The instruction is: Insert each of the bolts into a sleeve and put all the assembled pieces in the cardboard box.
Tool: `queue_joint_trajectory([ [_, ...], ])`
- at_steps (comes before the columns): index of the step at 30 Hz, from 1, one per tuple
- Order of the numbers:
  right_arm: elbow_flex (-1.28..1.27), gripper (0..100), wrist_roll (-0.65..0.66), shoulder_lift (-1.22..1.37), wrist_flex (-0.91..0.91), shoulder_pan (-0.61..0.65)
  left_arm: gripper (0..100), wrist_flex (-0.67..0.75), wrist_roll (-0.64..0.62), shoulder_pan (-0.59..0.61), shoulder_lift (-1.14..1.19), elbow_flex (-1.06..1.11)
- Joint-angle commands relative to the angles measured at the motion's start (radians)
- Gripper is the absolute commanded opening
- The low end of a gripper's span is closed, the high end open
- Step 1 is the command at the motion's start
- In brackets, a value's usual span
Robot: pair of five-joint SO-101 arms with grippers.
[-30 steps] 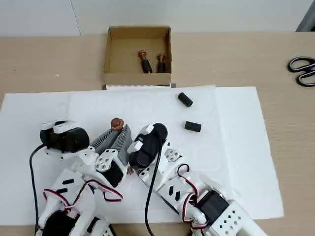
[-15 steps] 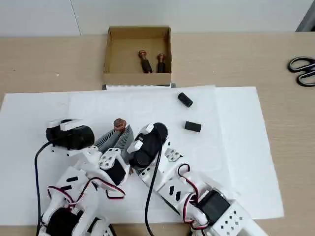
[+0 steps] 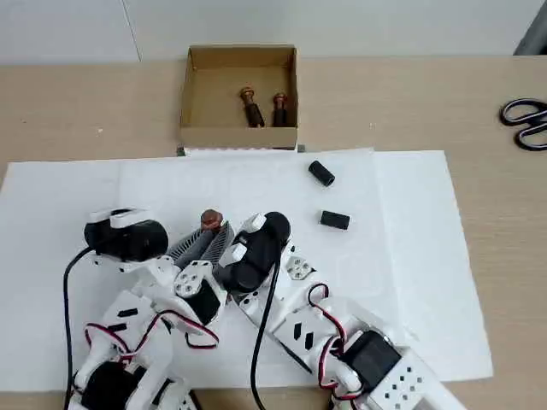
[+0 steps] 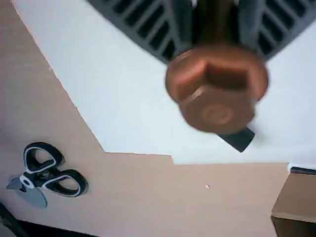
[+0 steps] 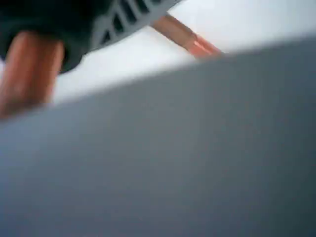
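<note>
My left gripper [image 3: 209, 232] is shut on a copper bolt [image 3: 211, 219], whose hex head [image 4: 216, 89] sticks out past the ribbed grey fingers [image 4: 143, 19]. The right arm's wrist [image 3: 256, 246] sits close against it on the right, over the white sheet. In the right wrist view a copper shaft [image 5: 27, 69] runs under a ribbed dark finger [image 5: 123, 19], and a second copper rod [image 5: 185, 37] lies beyond. Two black sleeves [image 3: 321, 173] [image 3: 335, 220] lie on the sheet to the right. The cardboard box [image 3: 192, 94] at the back holds two assembled pieces [image 3: 250, 107] [image 3: 279, 109].
A white sheet [image 3: 102, 188] covers the middle of the wooden table [image 3: 410, 102]. Black-handled scissors [image 3: 526, 124] lie at the far right edge, also visible in the left wrist view as scissors [image 4: 47, 170]. One sleeve [image 4: 238, 139] shows just behind the bolt head.
The left arm has shifted a little to the right with the bolt, bringing it closer to the right arm's wrist. The right arm has barely moved.
</note>
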State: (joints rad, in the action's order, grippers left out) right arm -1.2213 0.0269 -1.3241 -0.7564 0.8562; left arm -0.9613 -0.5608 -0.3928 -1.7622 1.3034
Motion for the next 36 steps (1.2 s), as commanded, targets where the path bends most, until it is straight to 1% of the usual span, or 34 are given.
queue_joint_trajectory([
  [1, 0.086, 0.2, 0.005, -0.008, 0.008, -0.005, 1, -0.023, -0.002, -0.002, 0.006, -0.010],
  [7, 0.124, 0.2, 0.009, -0.008, 0.008, -0.007, 1, -0.037, 0.000, -0.002, 0.006, -0.016],
  [12, 0.153, 0.2, 0.011, -0.008, 0.008, -0.061, 1, -0.100, 0.043, -0.002, 0.006, -0.038],
  [15, 0.175, 0.2, 0.011, -0.008, 0.008, -0.081, 1, -0.110, 0.055, -0.003, 0.006, -0.038],
  [19, 0.193, 0.2, 0.078, -0.008, 0.018, -0.082, 1, -0.118, 0.055, -0.005, 0.006, -0.031],
  [22, 0.195, 0.2, 0.095, -0.008, 0.068, -0.082, 1, -0.163, 0.057, -0.054, 0.008, -0.030],
  [25, 0.195, 0.2, 0.095, -0.001, 0.088, -0.082, 1, -0.170, 0.058, -0.106, 0.008, -0.025],
  [30, 0.195, 0.2, 0.095, -0.002, 0.087, -0.082, 1, -0.176, 0.146, -0.110, 0.008, 0.019],
  [36, 0.195, 0.2, 0.097, -0.005, 0.087, -0.082, 1, -0.175, 0.153, -0.107, 0.008, 0.019],
])
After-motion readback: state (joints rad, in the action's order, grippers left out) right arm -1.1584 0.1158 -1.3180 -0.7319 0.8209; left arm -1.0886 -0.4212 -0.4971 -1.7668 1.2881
